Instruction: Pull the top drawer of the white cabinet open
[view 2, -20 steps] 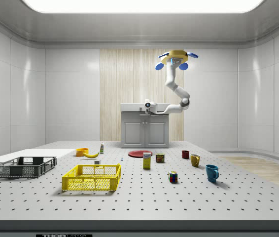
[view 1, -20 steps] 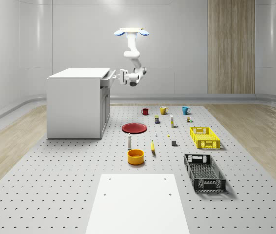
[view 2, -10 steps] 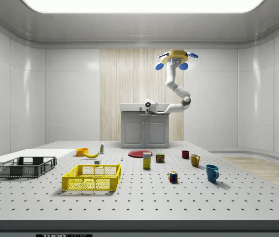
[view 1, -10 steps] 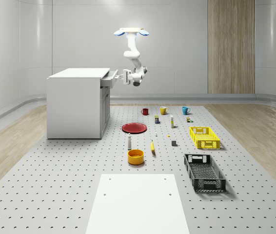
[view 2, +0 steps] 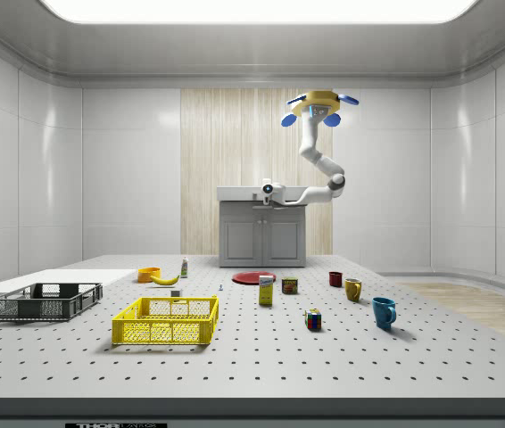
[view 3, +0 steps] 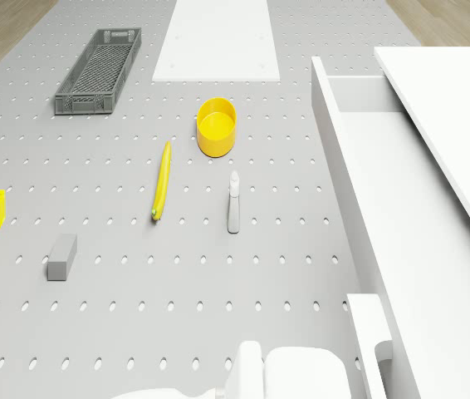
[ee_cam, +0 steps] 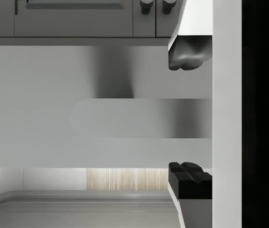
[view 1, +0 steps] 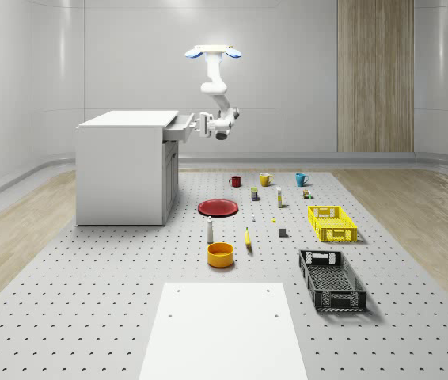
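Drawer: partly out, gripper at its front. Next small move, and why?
Probably keep pulling straight away from the cabinet. The drawer sticks out only a little, the gripper straddles its handle, and the drone hovers above the floor in front.

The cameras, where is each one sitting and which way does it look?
Whole-scene view: high, off the robot, looking down the floor at the white cabinet; hovering drone, arm and claw show.
Side view: low at the side, facing the cabinet front; drone and arm show.
Drone view: on the drone, looking down at the top drawer; arm shows.
Wrist view: on the wrist, facing the drawer handle; fingertips show.
Shared: whole-scene and drone views show the banana.
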